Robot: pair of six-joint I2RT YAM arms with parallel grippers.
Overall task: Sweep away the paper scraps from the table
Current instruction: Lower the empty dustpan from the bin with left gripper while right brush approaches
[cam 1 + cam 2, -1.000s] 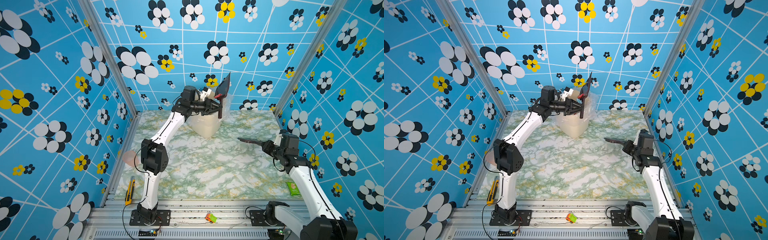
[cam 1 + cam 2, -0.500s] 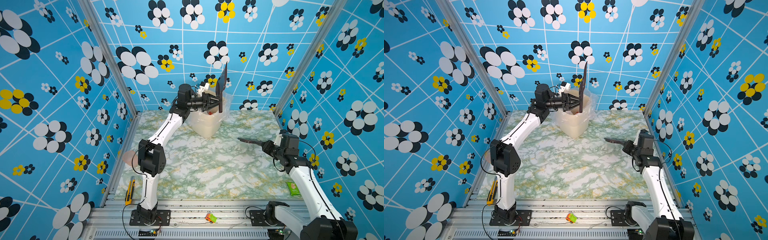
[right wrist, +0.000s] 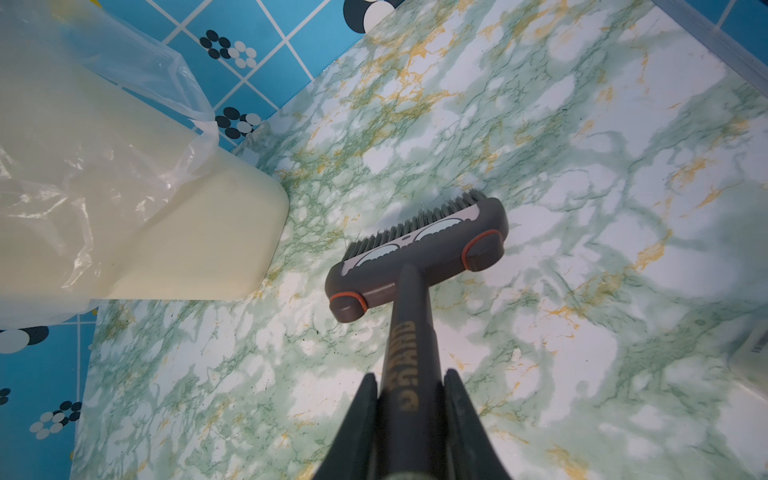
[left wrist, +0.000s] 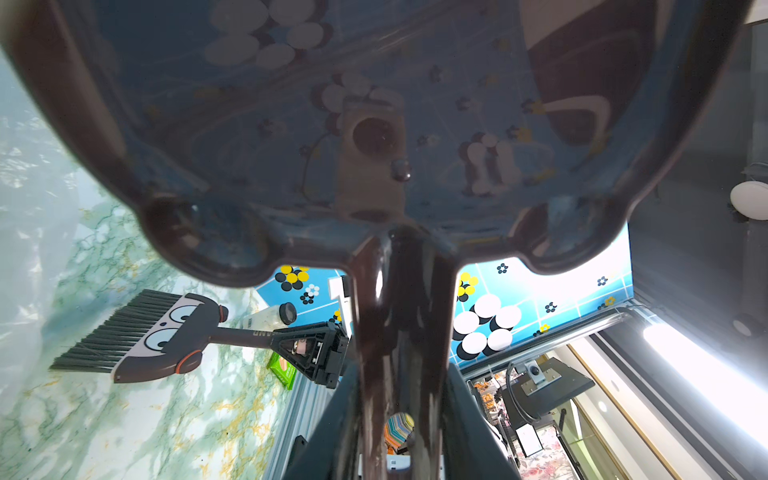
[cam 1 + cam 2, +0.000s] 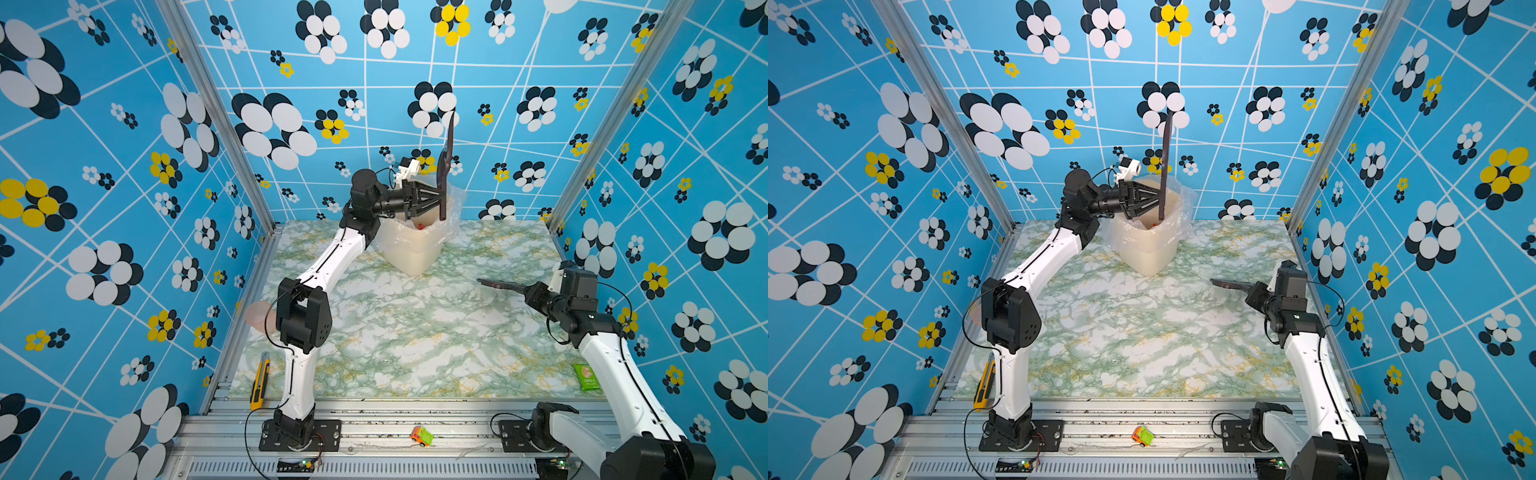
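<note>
1. The left gripper is seen at the back of the table, above the bin, which is lined with a clear plastic bag.
2. Its jaws are clamped narrowly on the handle of a dark dustpan. The dustpan is held upright, with its pan raised above the gripper and its handle end pointed down into the bin's mouth.
3. A small reddish piece of the paper scraps is glimpsed inside the bin, just below the left jaws and not touched by them. How many scraps lie in the bin cannot be told.
4. The right gripper is placed near the right side of the table, well apart from the bin and the scrap in it.
5. Its jaws are closed tightly around the handle of a grey brush. The brush head is pointed toward the bin, with its bristles beside the bin's base but apart from it.
6. In the right wrist view, bare marble pattern is shown around the brush head.
</note>
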